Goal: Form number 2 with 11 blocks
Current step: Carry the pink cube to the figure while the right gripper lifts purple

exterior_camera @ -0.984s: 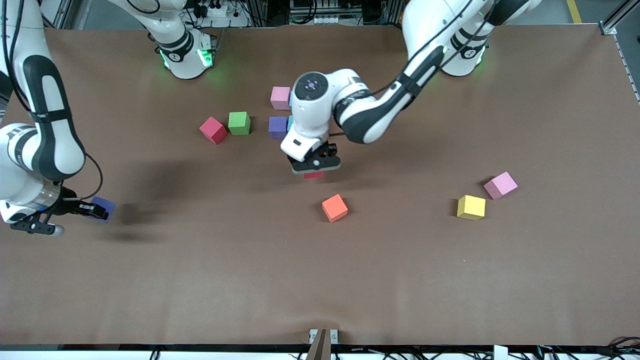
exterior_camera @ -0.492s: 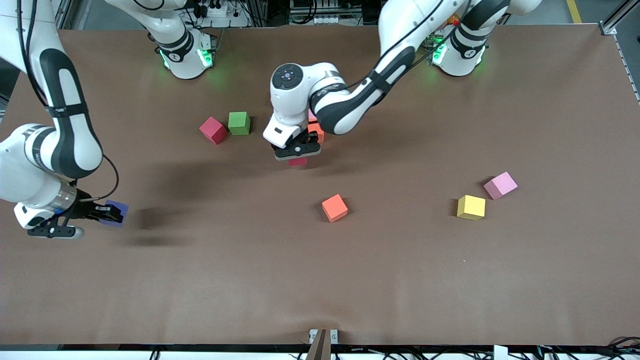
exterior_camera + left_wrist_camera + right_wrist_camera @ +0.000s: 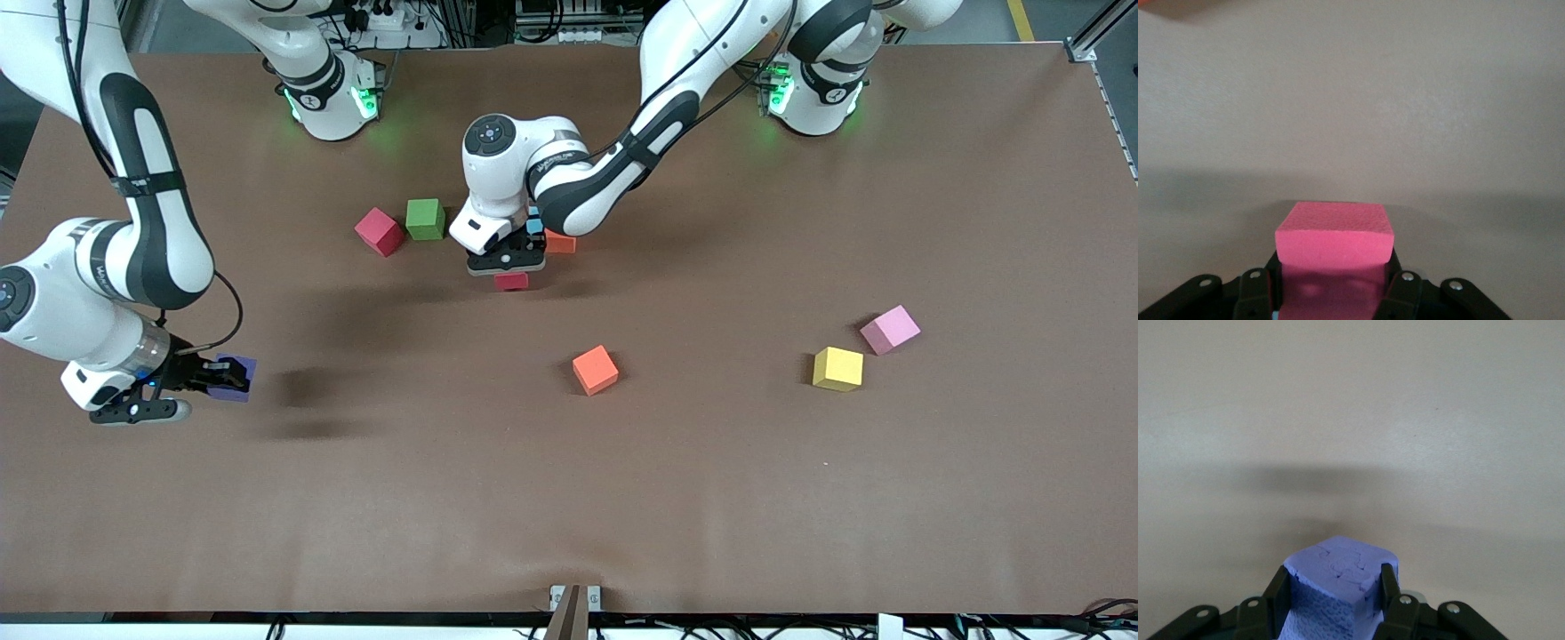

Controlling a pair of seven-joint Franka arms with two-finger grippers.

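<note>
Pink cube [image 3: 1335, 237] clamped in left hand [image 3: 508, 265] beside orange cube [image 3: 560, 242]; right hand [image 3: 218, 378] grips purple cube [image 3: 1338, 587].

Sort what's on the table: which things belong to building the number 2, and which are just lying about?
Job:
- pink-red block, shut in left gripper
- purple block, shut in right gripper
- partly built cluster under the left arm, orange block and cyan block showing
- loose red, orange, yellow, pink blocks

Lying about:
- green cube
</note>
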